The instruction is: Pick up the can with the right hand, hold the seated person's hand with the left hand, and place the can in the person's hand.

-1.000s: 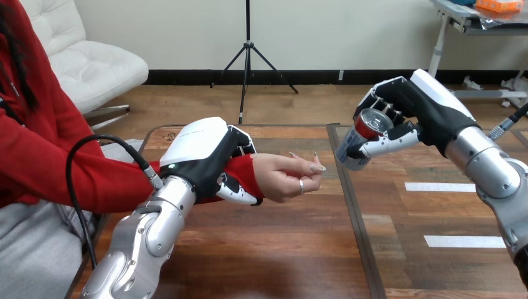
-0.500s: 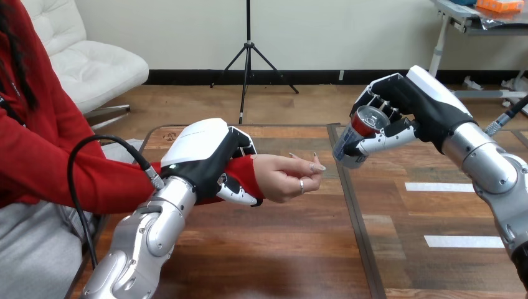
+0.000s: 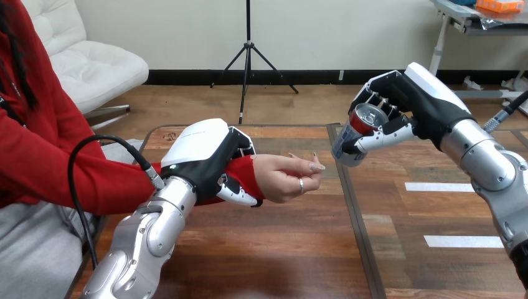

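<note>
Head view, wooden table (image 3: 280, 249), right hand (image 3: 424, 104) curled round can (image 3: 347, 147)

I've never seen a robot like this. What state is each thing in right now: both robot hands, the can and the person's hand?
person's hand, empty, fingers loosely curled, held out over the table.
left hand, fingers curled round the person's red-sleeved wrist.
right hand, fingers shut on the can, raised above the table.
can, tilted, in the air, just right of the person's hand, not touching it.

Person's wrist (image 3: 247, 169) mostly beneath left hand (image 3: 202, 152)
</note>
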